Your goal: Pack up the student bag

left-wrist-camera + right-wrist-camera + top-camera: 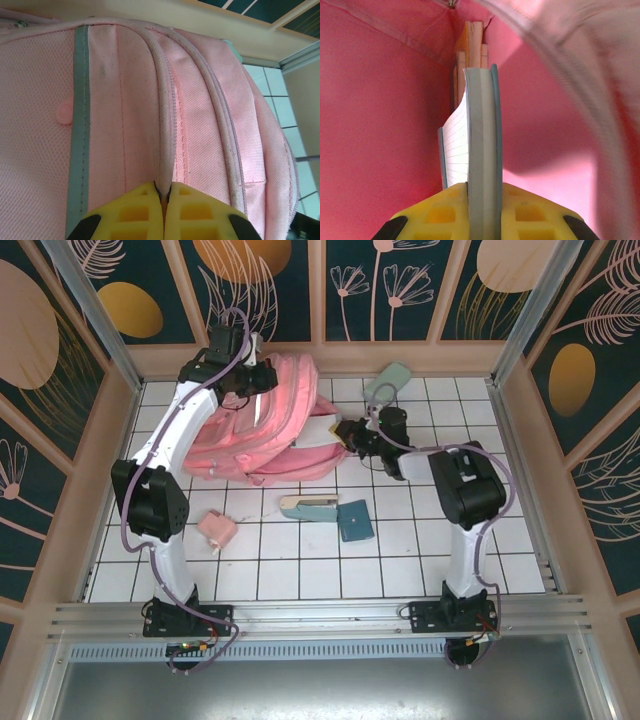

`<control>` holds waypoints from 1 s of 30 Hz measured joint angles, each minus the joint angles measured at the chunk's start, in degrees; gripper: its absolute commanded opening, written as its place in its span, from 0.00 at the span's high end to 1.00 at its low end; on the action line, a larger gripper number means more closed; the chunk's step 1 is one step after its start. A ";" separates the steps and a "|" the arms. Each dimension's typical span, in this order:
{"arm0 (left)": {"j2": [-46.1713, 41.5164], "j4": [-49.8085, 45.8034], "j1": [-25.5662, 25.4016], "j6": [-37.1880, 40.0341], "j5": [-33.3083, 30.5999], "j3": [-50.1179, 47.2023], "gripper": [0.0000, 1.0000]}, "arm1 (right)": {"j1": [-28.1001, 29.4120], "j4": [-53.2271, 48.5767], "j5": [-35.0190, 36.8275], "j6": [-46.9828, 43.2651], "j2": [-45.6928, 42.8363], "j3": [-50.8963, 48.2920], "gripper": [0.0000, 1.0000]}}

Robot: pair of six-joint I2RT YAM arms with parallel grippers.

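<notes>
Student bag (240, 440): lies flat on the white tiled table (420, 550), its mouth turned toward the right arm.

Left gripper (163, 192): at the bag's far upper edge. The yellow fingers are pinched tight on a raised piped seam (167, 110) of the bag's outer fabric, with no gap between them but the seam. A grey reflective strip (80, 125) runs just beside that seam, with a small round pink stud (64, 112) next to it.

Right gripper (482, 192): at the bag's mouth, reaching inside. It is clamped on a notebook (482, 135) with a blue-grey cover and lined pages, held on edge. There is pink lining on both sides. Deeper in the bag, directly ahead of the notebook, stand tan and orange flat items (472, 45), also on edge. I cannot tell what they are. The bag's blurred rim (600, 115) curves across close to the camera.

Loose items on the tiles, all apart from the bag:
- A small pink pouch (216, 529) lies on the near side of the bag, beside the left arm.
- A white-and-teal oblong item (308, 507) lies near the bag's near edge.
- A teal flat case (355, 520) is touching or just beside that oblong item.
- A pale green pouch (388, 383) lies beyond the bag's mouth, on the far side of the right gripper.
</notes>
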 measured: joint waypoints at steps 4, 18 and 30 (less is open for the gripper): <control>0.00 1.03 0.04 -1.64 2.23 -0.85 1.00 | 3.91 -1.11 2.71 2.03 6.49 9.92 1.00; -0.02 3.93 0.31 -3.63 3.98 -2.51 1.00 | 12.22 -17.70 7.32 2.91 27.43 49.33 0.61; -1.64 4.50 2.62 -4.22 6.49 -3.82 1.00 | 12.28 -28.00 8.02 -5.73 22.64 45.55 0.36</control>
